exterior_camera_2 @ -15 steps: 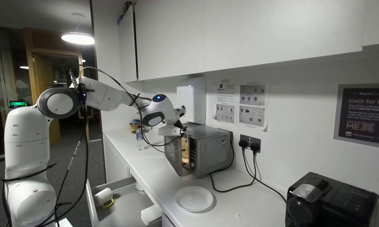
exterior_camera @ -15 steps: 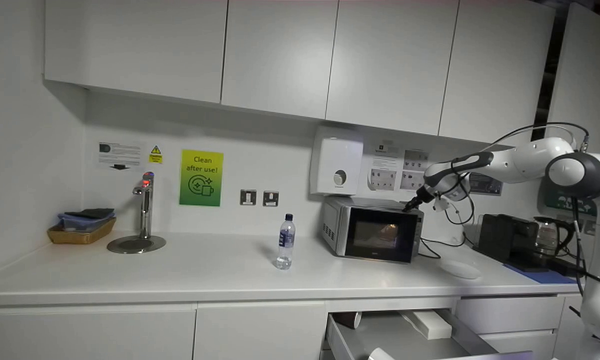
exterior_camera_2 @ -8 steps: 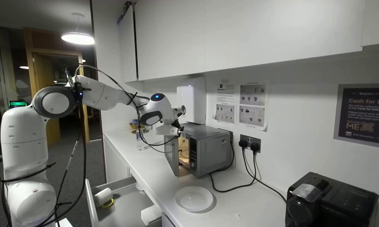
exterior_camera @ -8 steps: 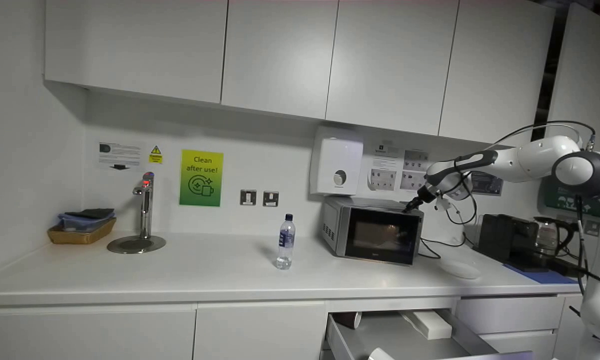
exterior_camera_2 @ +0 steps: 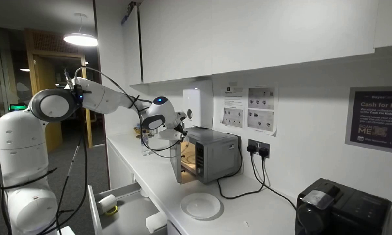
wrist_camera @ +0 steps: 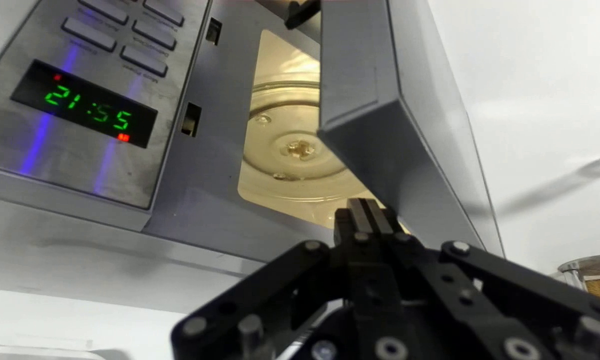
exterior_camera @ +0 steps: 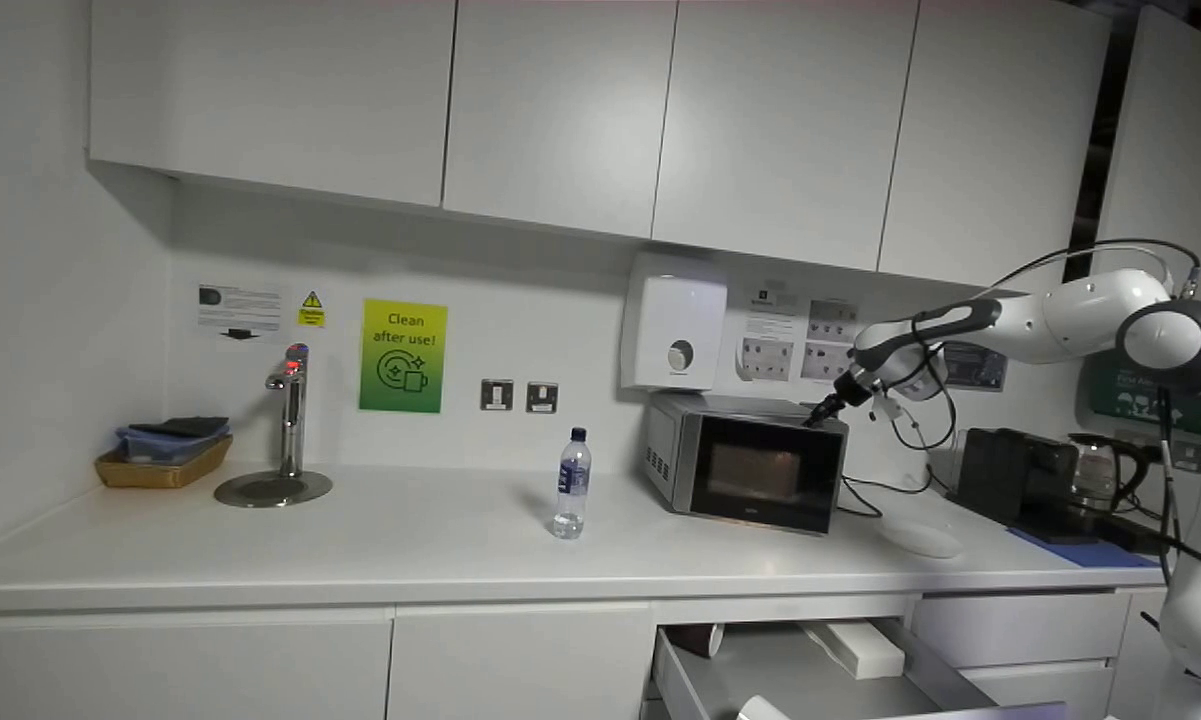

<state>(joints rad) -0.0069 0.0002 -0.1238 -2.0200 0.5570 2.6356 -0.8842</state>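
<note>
1. Over the last second the arm (exterior_camera_2: pixel 101 96) has drawn back, and the door (exterior_camera: pixel 750 470) of the microwave (exterior_camera_2: pixel 220 156) has swung further out.
2. The gap is therefore wider: in an exterior view the glass turntable (exterior_camera_2: pixel 190 159) inside shows more plainly, so the pull appears to be working.
3. The jaws are clenched with nothing between them. In the wrist view they sit beside the door's inner side, apparently bearing on it, though contact is hard to confirm.
4. The microwave's body has stayed put near the back edge of the surface (exterior_camera: pixel 360 530).
5. Also unmoved: the plate (exterior_camera_2: pixel 200 205), nearer the front edge.
</note>
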